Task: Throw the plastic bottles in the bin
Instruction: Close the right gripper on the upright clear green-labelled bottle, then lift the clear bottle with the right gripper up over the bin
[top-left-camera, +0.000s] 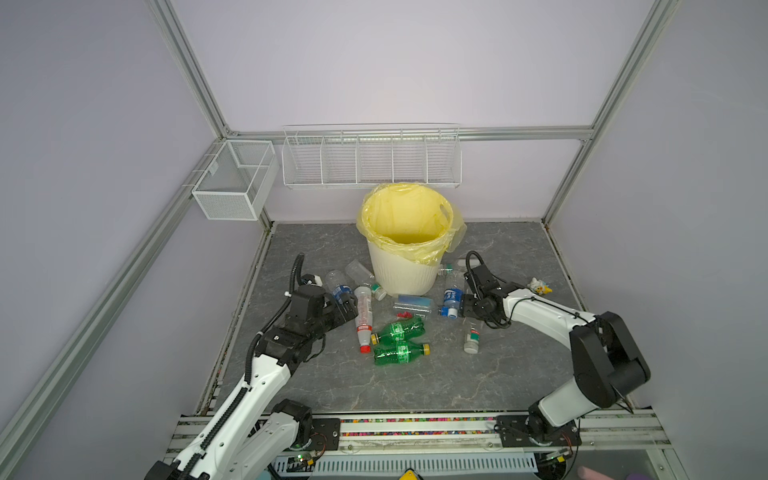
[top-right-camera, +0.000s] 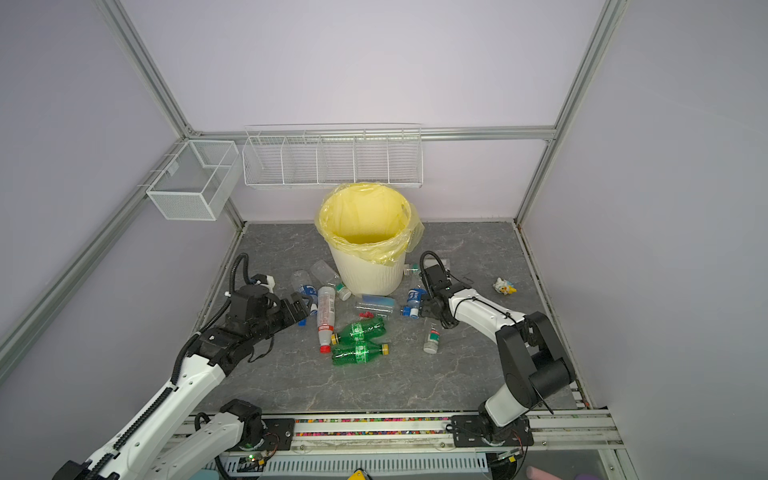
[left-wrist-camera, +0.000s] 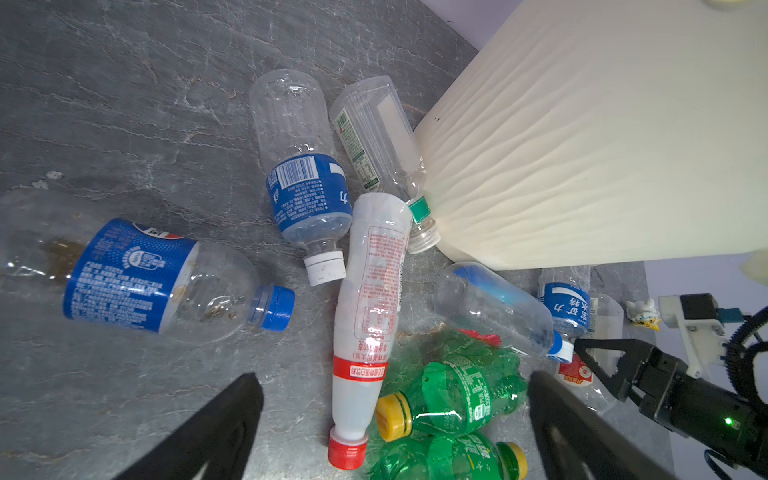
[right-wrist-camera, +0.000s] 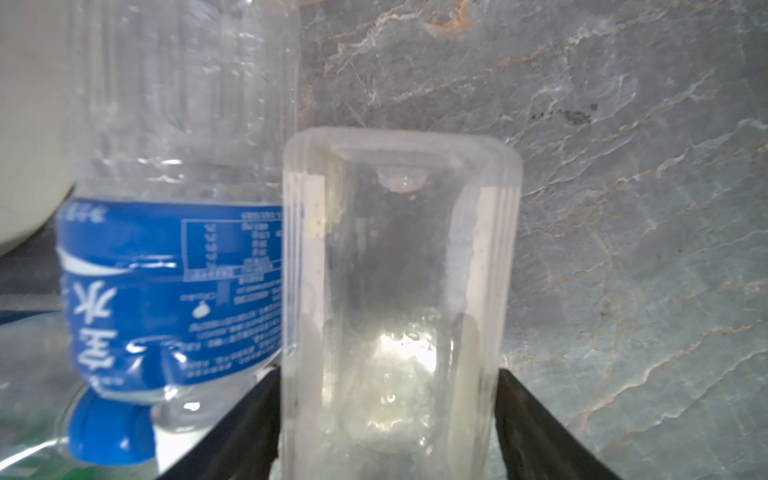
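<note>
The cream ribbed bin (top-left-camera: 405, 276) with its yellow bag stands at the back middle. Several plastic bottles lie in front of it. My right gripper (right-wrist-camera: 386, 374) is shut on a clear square bottle (right-wrist-camera: 399, 257), beside a blue-labelled bottle (right-wrist-camera: 174, 291) (top-left-camera: 453, 297). My left gripper (left-wrist-camera: 395, 380) (top-left-camera: 349, 309) is open and empty. It hangs over the neck of a white red-capped bottle (left-wrist-camera: 370, 299) (top-left-camera: 364, 320), next to two green yellow-capped bottles (top-left-camera: 399, 330) (top-left-camera: 401, 353). Another clear bottle (top-left-camera: 471, 336) lies behind the right gripper.
A small yellow toy figure (top-left-camera: 539, 286) lies at the right of the floor. White wire baskets (top-left-camera: 370, 156) (top-left-camera: 235, 178) hang on the back and left walls. More blue-labelled bottles (left-wrist-camera: 307, 195) (left-wrist-camera: 137, 278) lie left of the bin.
</note>
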